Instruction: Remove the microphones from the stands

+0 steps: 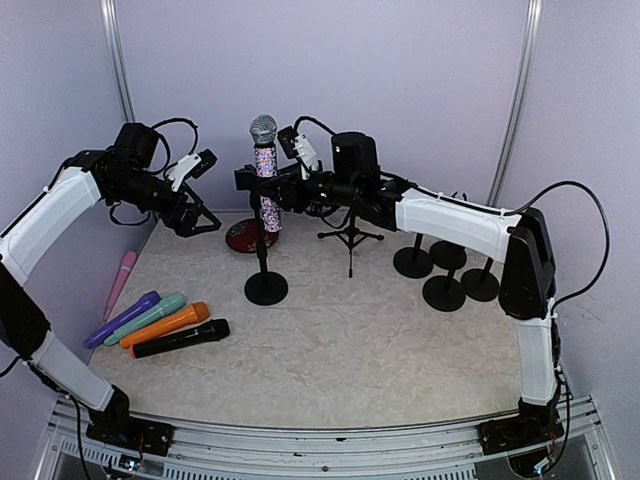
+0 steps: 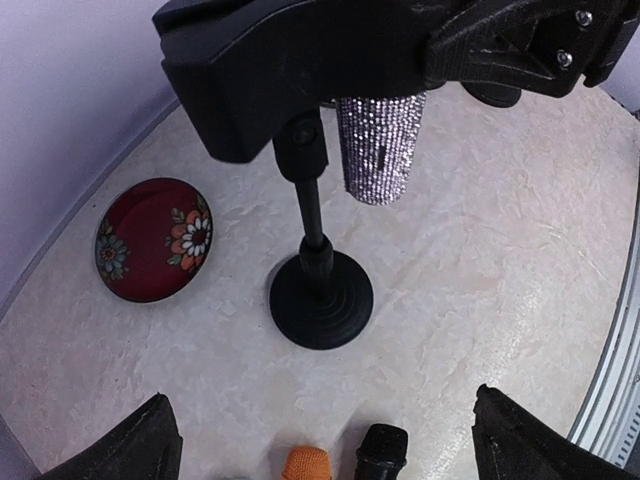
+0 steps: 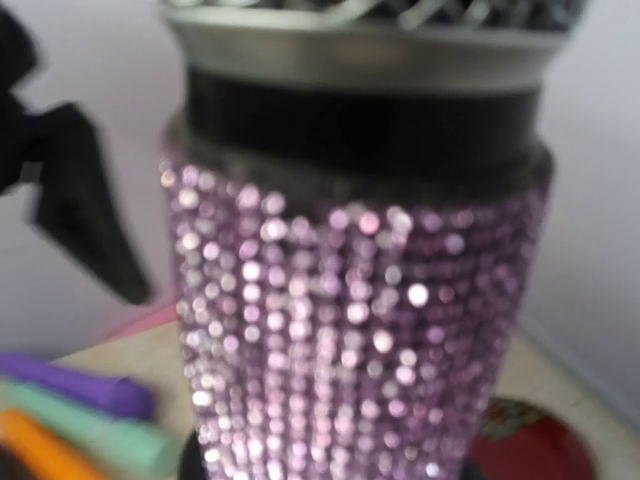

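The microphone (image 1: pixel 265 160) has a glittery purple body and a silver mesh head, and stands upright in the black stand (image 1: pixel 266 288) at mid-table. My right gripper (image 1: pixel 262 182) reaches in from the right and its fingers sit on both sides of the glitter body, shut on it. The right wrist view is filled by the blurred microphone (image 3: pixel 350 330); its fingers do not show there. My left gripper (image 1: pixel 198 218) hangs open to the left of the stand. In its view the left gripper (image 2: pixel 330 445) looks down on the stand base (image 2: pixel 320 300) and the microphone's lower end (image 2: pixel 378 145).
A red floral plate (image 1: pixel 250 237) lies behind the stand. Pink, purple, green, orange (image 1: pixel 165 326) and black (image 1: pixel 180 339) microphones lie at the front left. A tripod stand (image 1: pixel 350 237) and several round stand bases (image 1: pixel 445 280) are at the right.
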Action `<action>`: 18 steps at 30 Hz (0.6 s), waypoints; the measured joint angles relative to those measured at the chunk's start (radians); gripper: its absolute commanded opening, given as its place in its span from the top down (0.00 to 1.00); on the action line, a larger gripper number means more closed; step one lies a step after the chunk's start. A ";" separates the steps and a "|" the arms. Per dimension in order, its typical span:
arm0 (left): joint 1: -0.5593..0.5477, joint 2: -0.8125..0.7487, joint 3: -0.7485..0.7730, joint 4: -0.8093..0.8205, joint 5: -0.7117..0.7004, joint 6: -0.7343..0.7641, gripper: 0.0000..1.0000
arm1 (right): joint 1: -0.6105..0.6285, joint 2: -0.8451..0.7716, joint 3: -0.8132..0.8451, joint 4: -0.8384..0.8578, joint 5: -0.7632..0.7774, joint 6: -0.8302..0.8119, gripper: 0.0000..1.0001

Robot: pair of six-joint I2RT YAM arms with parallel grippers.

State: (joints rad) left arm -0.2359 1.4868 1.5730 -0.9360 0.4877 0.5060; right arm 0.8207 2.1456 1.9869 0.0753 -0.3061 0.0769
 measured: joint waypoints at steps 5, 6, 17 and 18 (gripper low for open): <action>-0.098 0.000 0.002 0.000 -0.001 -0.001 0.01 | 0.000 -0.180 -0.239 0.032 -0.096 0.031 0.97; -0.116 0.000 0.004 -0.001 0.000 -0.002 0.01 | 0.001 -0.217 -0.286 0.039 -0.111 0.031 0.97; -0.174 -0.006 0.024 -0.034 0.167 0.090 0.01 | 0.003 -0.476 -0.579 0.023 -0.233 -0.050 0.91; -0.180 -0.011 0.023 -0.032 0.177 0.105 0.01 | 0.003 -0.481 -0.580 0.014 -0.237 -0.056 0.87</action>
State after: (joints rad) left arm -0.4164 1.4761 1.5963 -0.9676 0.6651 0.6113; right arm 0.8238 1.6642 1.4067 0.0895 -0.5430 0.0212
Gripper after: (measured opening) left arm 0.989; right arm 0.498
